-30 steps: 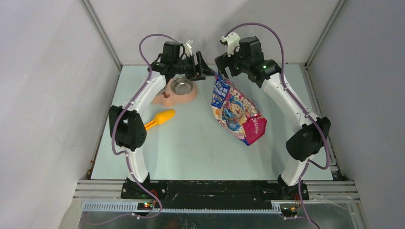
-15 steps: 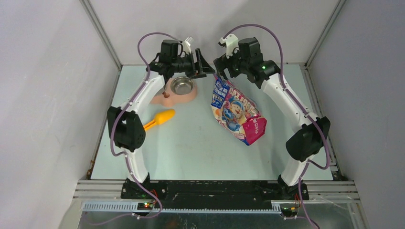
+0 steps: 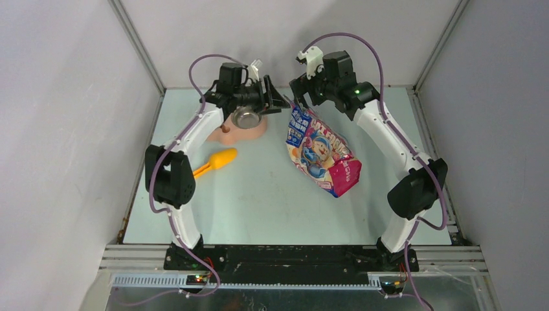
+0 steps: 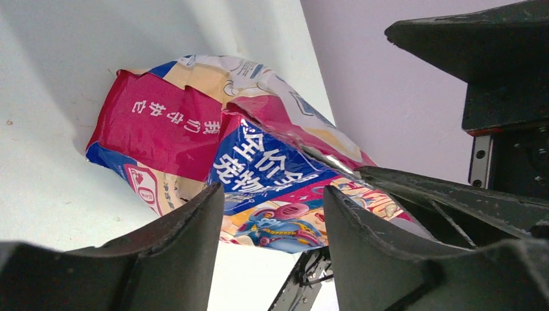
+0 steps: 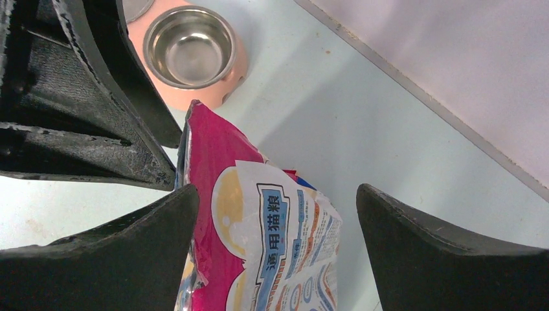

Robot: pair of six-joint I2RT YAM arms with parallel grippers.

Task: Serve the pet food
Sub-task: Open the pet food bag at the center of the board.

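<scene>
The pet food bag [image 3: 320,152], glossy blue, pink and red, lies slanted on the table right of centre, its top end raised toward the back. The kibble itself is hidden inside. My left gripper [image 3: 282,101] reaches in from the left, open, with the bag's top corner [image 4: 285,194] just beyond its fingertips. My right gripper [image 3: 302,96] comes from the right, wide open, straddling the bag's top edge [image 5: 259,214] without pinching it. In the right wrist view, the left gripper's fingers [image 5: 97,149] show close beside the bag.
A pink feeder [image 3: 228,134] with steel bowls [image 5: 189,46] sits at the back left, partly under my left wrist. An orange scoop [image 3: 218,159] lies on the table in front of it. The back wall [image 5: 453,65] stands close behind both grippers.
My left wrist has shifted slightly over the feeder's bowl and its jaws have narrowed somewhat. The right arm and the bag have not moved.
</scene>
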